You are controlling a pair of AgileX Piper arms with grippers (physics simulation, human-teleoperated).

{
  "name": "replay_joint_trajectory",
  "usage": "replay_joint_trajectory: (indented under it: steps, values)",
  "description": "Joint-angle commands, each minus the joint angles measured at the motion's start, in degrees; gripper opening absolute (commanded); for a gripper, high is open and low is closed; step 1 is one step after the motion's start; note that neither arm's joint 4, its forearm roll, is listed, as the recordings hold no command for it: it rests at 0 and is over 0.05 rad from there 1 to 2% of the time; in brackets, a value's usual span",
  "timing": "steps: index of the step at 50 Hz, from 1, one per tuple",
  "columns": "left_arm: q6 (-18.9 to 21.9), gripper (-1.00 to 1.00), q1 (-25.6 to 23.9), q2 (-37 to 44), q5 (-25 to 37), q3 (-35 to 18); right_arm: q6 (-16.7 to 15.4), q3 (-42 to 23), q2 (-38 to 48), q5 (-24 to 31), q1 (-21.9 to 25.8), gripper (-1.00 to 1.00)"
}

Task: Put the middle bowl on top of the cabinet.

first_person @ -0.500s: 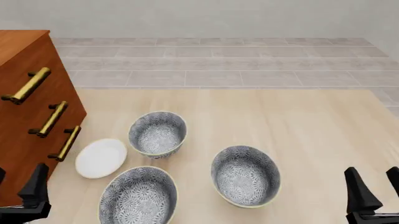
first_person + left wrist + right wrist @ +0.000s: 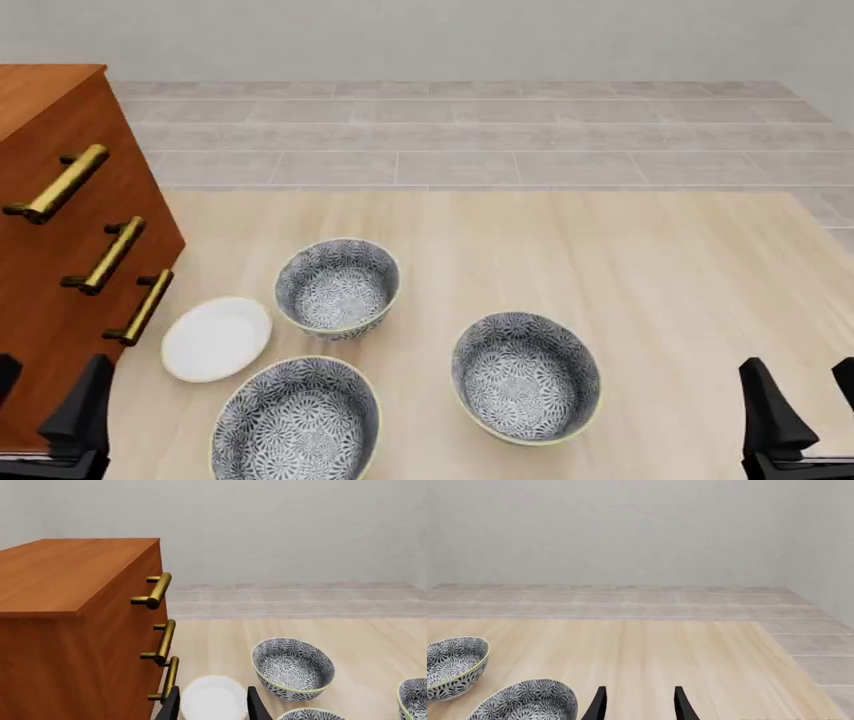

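My left tool, fingers apart and empty, sits nearest; the middle bowl lies just right of it, the cabinet beyond.

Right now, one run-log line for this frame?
phase: pre-grasp | left gripper: open, empty | right gripper: open, empty | middle bowl: on table | cabinet top: bare
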Motion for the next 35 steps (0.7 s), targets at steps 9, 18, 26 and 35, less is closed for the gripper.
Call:
replay_joint_trajectory:
  steps: [9,18,26,35]
  values:
    - [-1.4,1.00,-6.9,5.2,3.7,-8.1,-0.3,0.4,0.4,-0.4,-1.0,1.00]
    - [-3.0,1.00,-11.8,10.0,5.3,-12.2,-0.3,0.5,0.5,-0.4,-1.3,1.00]
    - [-3.8,1.00,-14.3,17.8,6.2,-16.2,-0.2,0.5,0.3,-0.1,-1.3,1.00]
    - [-3.8,1.00,-19.8,24.2,7.8,-21.8,0.1,0.5,1.0,-0.7,-1.5,1.00]
